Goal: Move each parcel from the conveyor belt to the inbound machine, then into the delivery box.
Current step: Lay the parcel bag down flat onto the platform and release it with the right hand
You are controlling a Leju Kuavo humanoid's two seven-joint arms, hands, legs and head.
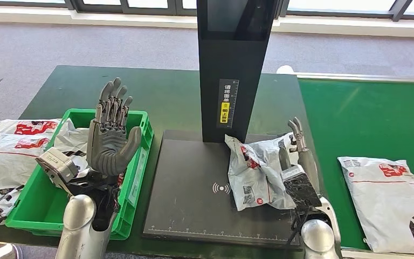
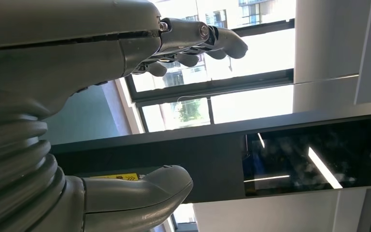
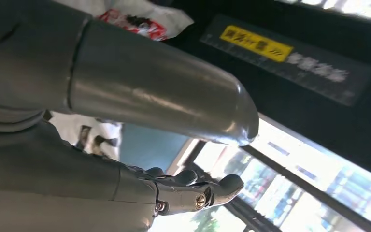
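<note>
Left hand [image 1: 109, 141] fingers spread, empty, above green bin [image 1: 140, 162]; right hand [image 1: 297, 154] beside crumpled parcel [image 1: 256, 172], grip unclear.

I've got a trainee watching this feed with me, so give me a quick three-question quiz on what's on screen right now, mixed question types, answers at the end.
1. True or false: the left hand is holding a parcel.
2. Where does the crumpled parcel lie? A) on the conveyor belt B) on the inbound machine's black platform C) in the green bin
3. Fill in: one flat parcel waits on the green ____ at the robot's right.

Key
1. False: it is raised, fingers spread, above the green bin.
2. B, on the platform, with the right hand against its right side.
3. conveyor belt.
</note>
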